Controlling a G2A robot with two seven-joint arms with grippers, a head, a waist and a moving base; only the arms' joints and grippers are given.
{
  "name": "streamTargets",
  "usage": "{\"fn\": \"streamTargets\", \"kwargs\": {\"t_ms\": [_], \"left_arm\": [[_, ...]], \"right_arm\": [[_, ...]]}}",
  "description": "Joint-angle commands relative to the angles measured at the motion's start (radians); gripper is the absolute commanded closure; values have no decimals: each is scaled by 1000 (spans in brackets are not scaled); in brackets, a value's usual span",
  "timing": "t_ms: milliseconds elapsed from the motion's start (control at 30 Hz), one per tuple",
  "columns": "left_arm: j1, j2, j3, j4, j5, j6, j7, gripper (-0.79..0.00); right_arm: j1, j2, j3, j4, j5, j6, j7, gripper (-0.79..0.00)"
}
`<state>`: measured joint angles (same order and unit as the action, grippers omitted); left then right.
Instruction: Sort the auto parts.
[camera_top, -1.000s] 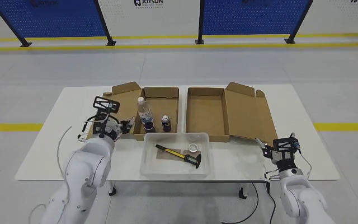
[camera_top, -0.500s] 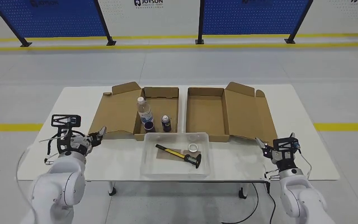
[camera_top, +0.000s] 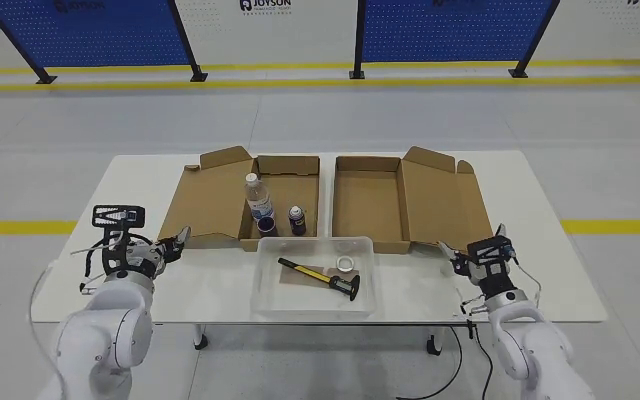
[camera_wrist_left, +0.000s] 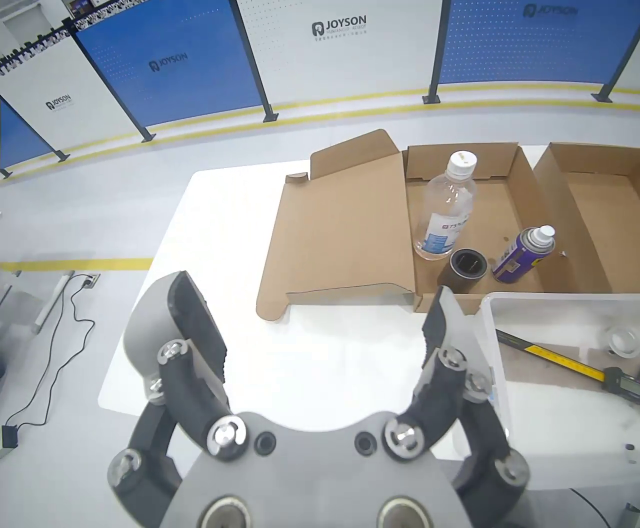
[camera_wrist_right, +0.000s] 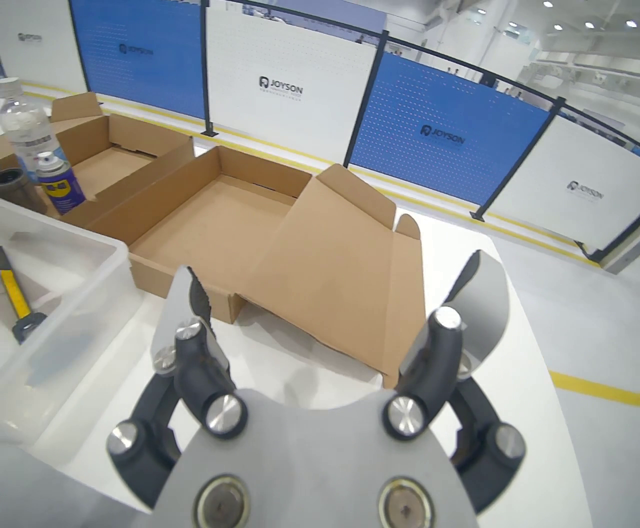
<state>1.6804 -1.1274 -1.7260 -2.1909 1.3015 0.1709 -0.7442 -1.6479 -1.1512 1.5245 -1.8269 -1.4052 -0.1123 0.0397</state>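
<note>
We see our left end effector (camera_wrist_left: 310, 287) spread wide with nothing between its fingers. It hangs over the left side of the white counter (camera_top: 420, 285), near the open flap of the left cardboard box (camera_top: 210, 205). Our right end effector (camera_wrist_right: 332, 265) is spread wide too and holds nothing. It hangs over the right front part of the counter, just beside the flap of the right cardboard box (camera_top: 365, 205).

In the left box we see a clear bottle (camera_top: 259, 198) with a white cap standing up. A small blue spray can (camera_top: 296, 218) stands near it. A short black tube (camera_top: 267, 225) sits just beside the bottle. All three are at the front of the box.

A clear plastic bin (camera_top: 260, 280) sits in front of the two boxes, between our arms. In it lies a yellow and black tool (camera_top: 320, 277), and a small white ring (camera_top: 345, 265) sits near the tool.
</note>
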Motion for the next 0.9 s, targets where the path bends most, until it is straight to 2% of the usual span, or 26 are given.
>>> {"fn": "streamTargets", "kwargs": {"t_ms": [0, 67, 267, 467, 700, 867], "left_arm": [[0, 0, 0, 0, 0, 0, 0, -785], [0, 0, 0, 0, 0, 0, 0, -785], [0, 0, 0, 0, 0, 0, 0, -785], [0, 0, 0, 0, 0, 0, 0, -785], [0, 0, 0, 0, 0, 0, 0, -785], [0, 0, 0, 0, 0, 0, 0, -785]], "right_arm": [[39, -1, -34, -16, -11, -47, 36, -785], [77, -3, -64, -35, 5, -93, 81, -785], [239, -2, -131, -43, 115, -301, 317, -785], [365, -2, -186, -38, 216, -429, 537, -785], [432, 0, -217, -31, 370, -450, 769, -785], [435, 0, -218, -30, 375, -450, 775, -785]]}}
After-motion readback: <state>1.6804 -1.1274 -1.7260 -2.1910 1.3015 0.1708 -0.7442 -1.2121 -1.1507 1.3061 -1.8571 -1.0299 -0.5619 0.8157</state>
